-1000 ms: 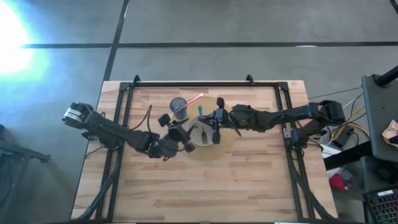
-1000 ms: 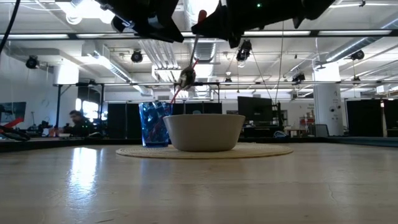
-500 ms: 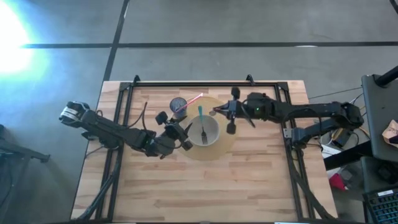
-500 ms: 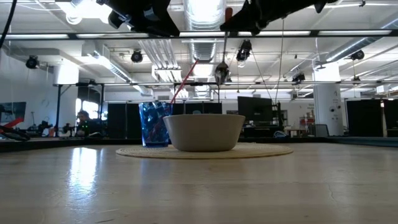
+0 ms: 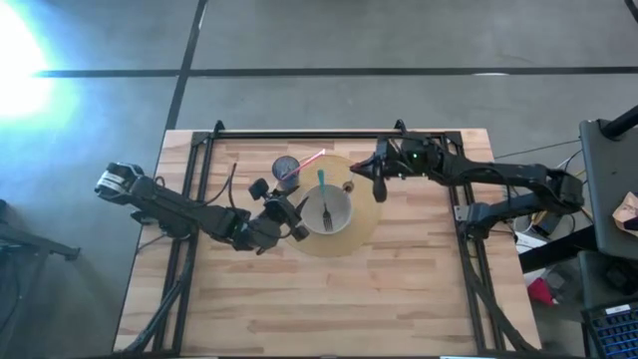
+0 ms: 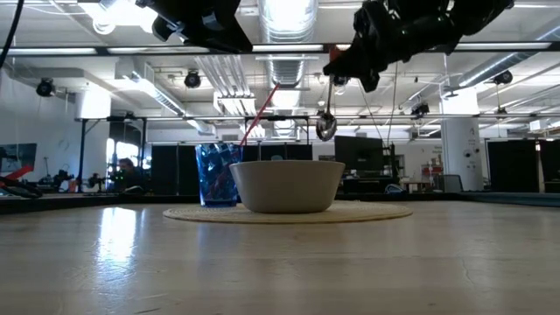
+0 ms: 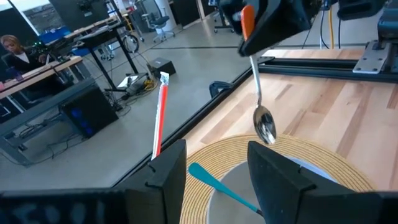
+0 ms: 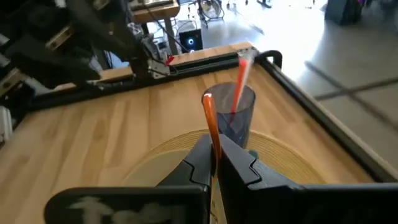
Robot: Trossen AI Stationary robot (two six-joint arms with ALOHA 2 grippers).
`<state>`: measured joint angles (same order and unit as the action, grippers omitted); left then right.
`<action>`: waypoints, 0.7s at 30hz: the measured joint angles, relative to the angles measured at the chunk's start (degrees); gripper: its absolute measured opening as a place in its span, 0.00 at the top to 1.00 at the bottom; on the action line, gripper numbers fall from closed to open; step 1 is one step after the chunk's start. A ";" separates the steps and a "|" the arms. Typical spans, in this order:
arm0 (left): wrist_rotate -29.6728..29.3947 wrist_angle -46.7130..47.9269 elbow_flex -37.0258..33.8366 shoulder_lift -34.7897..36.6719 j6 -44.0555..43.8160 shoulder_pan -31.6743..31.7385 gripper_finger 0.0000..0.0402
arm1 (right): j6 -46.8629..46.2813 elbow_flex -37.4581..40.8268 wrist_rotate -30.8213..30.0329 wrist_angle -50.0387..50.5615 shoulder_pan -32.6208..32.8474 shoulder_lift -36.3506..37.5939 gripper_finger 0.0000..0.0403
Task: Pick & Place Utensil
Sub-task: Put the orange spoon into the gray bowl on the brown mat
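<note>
Your right end effector (image 5: 374, 176) sat right of centre in the upper half of the high view, over the right edge of the round mat (image 5: 367, 221), its fingers clamped on the orange handle of a spoon (image 6: 326, 125). In the low view the spoon hung bowl-down from that end effector, in the air just above and to the right of the white bowl (image 6: 287, 185), touching nothing below. Your left end effector (image 5: 290, 211) was at frame centre in the high view, close against the bowl's left rim, with its fingers (image 7: 168, 180) spread apart and nothing between them. Inside the bowl you had a fork (image 5: 327, 214) with a teal handle (image 5: 322, 182) leaning on the upper rim. A blue cup (image 6: 214, 174) with a red straw (image 6: 257, 115) stood on the mat just beyond the bowl's upper left. The mat lay on the wooden surface (image 5: 299, 299). In the low view a person (image 6: 129, 173) showed far off at the left.
</note>
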<state>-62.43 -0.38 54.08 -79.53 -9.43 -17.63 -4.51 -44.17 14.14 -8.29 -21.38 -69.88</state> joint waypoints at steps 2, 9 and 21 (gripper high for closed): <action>0.00 0.00 0.00 0.00 -0.03 0.00 0.59 | -2.72 0.80 1.08 -1.14 -1.09 -0.53 0.98; 0.01 0.00 0.00 -0.02 -0.19 0.04 0.59 | -7.93 5.11 4.16 -8.78 -2.57 -3.93 0.98; 0.00 0.00 0.00 -0.04 -0.22 0.11 0.59 | -14.97 7.11 7.36 -18.60 -2.63 -13.45 0.98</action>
<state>-62.43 -0.38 54.08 -79.57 -9.65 -17.52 -19.47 -37.06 21.50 -26.88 -24.01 -83.33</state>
